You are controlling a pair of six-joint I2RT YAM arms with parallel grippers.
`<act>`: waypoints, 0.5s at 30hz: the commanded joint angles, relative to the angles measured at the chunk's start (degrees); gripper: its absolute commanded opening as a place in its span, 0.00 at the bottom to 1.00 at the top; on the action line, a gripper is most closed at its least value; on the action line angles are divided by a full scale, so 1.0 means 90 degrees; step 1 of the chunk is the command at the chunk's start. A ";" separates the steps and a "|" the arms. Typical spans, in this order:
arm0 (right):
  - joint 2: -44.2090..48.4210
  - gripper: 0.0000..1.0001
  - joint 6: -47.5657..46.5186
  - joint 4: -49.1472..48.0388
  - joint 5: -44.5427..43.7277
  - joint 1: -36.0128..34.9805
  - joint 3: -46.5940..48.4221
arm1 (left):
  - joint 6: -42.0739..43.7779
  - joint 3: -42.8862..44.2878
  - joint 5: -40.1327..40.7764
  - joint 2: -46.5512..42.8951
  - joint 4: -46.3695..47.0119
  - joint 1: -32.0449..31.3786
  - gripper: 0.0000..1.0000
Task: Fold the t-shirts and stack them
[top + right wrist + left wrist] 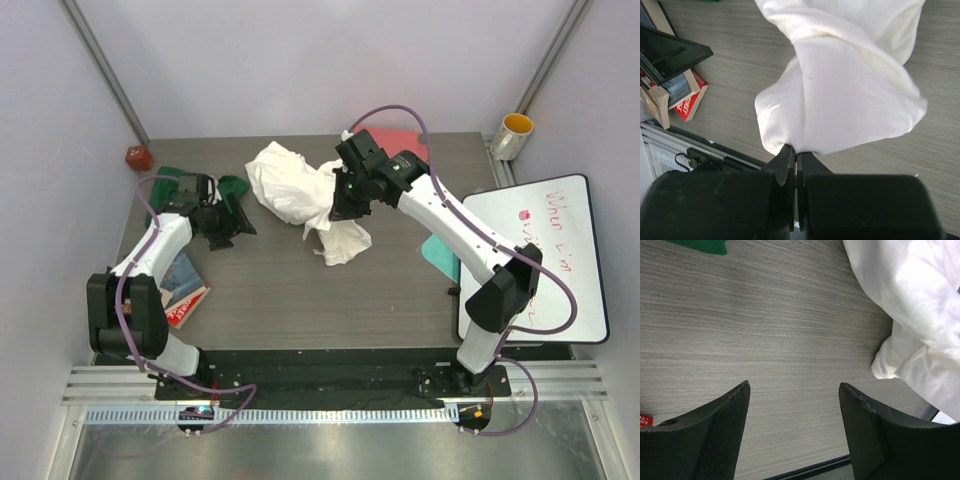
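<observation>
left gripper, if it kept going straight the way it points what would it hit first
Probably the bare table: the open left gripper aims at wood grain, with the white t-shirt off to the side. Depth is unclear.

One white t-shirt (285, 185), one green t-shirt (235, 186), one pink t-shirt (396, 138), one whiteboard (548, 255), one cup (514, 136).

Red scrawl on whiteboard (560, 245), book (186, 306) lettering — unreadable.

arms (450, 215): white links, blk joints
cables (400, 109): purple loops
left gripper (794, 410), right gripper (796, 162): blk
bases (468, 378): blk, at table (280, 290) near edge
</observation>
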State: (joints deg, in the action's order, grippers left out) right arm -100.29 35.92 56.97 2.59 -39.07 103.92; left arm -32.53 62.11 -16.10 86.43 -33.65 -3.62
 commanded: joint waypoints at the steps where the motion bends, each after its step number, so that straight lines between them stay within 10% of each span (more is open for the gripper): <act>1: 0.0509 0.01 -0.0163 0.0349 -0.0609 0.0190 0.1028 | 0.0090 0.0228 -0.0018 -0.0346 0.0096 0.0041 0.72; 8: 0.0177 0.01 -0.0339 0.1403 -0.1243 0.0249 0.3507 | 0.0031 0.0365 -0.0018 -0.0463 0.0262 0.0041 0.72; 15: 0.0694 0.01 -0.0368 0.1336 -0.1557 0.0561 0.3406 | 0.0099 0.0540 -0.0086 -0.0434 0.0174 0.0041 0.73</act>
State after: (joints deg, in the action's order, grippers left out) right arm -96.75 33.76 67.68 -8.10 -35.77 136.00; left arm -32.51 64.16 -16.10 84.14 -33.23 -3.62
